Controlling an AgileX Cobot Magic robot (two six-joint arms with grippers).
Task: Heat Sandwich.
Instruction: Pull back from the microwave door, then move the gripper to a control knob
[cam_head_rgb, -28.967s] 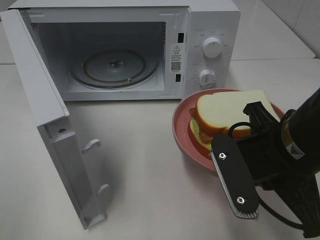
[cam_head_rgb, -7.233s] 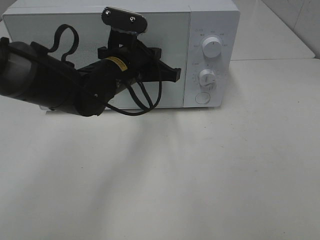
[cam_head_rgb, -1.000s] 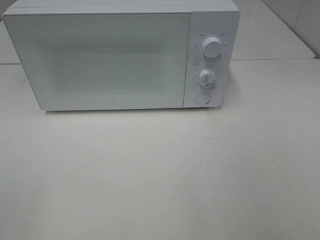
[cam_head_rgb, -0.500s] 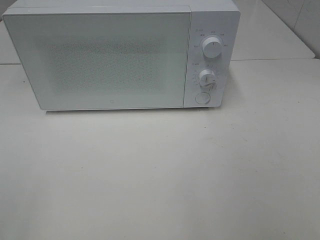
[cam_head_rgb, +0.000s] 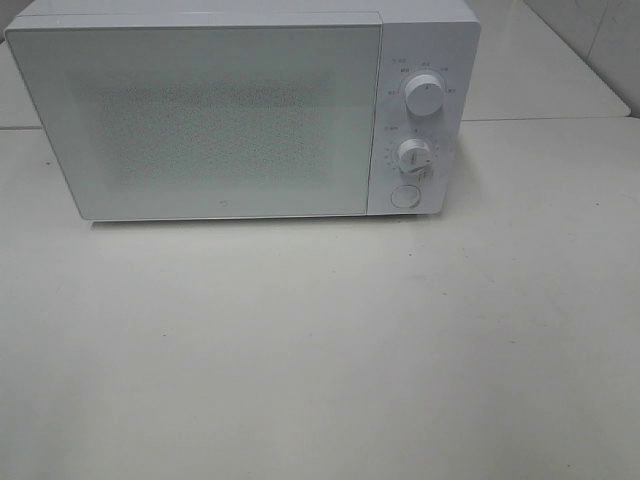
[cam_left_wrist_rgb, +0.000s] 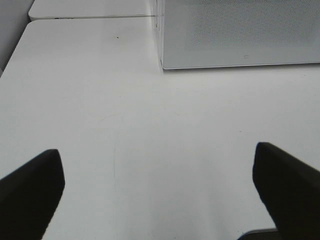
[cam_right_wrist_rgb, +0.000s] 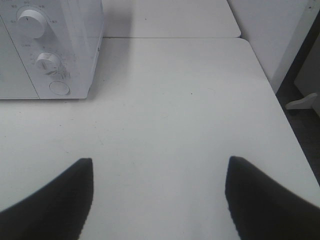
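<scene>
1. The left claw (cam_left_wrist_rgb: 157, 152) is open very wide. Its two black fingers (cam_left_wrist_rgb: 30, 190) sit far apart at the two sides of the left wrist view
2. It holds nothing. Only the white table (cam_left_wrist_rgb: 100, 100) shows between the fingers
3. The right claw (cam_right_wrist_rgb: 160, 161) is open too, and its dark fingers (cam_right_wrist_rgb: 260, 200) have a big gap between them
4. It holds nothing as well. There is just bare table in the gap, and I see it touching no thing
5. Neither claw shows in the high view
6. The white microwave (cam_head_rgb: 220, 120) stands at the back of the table, and its door (cam_head_rgb: 200, 120) is shut
7. The sandwich does not show in any view. The door is pale and speckled, and I cannot see through it
8. On the right side of the microwave are a top knob (cam_head_rgb: 425, 96), a lower knob (cam_head_rgb: 413, 156) and a round button (cam_head_rgb: 404, 196) under them
9. Tiny grey marks and words ring the two knobs, but they are too small to read
10. I can read no brand name on the microwave
</scene>
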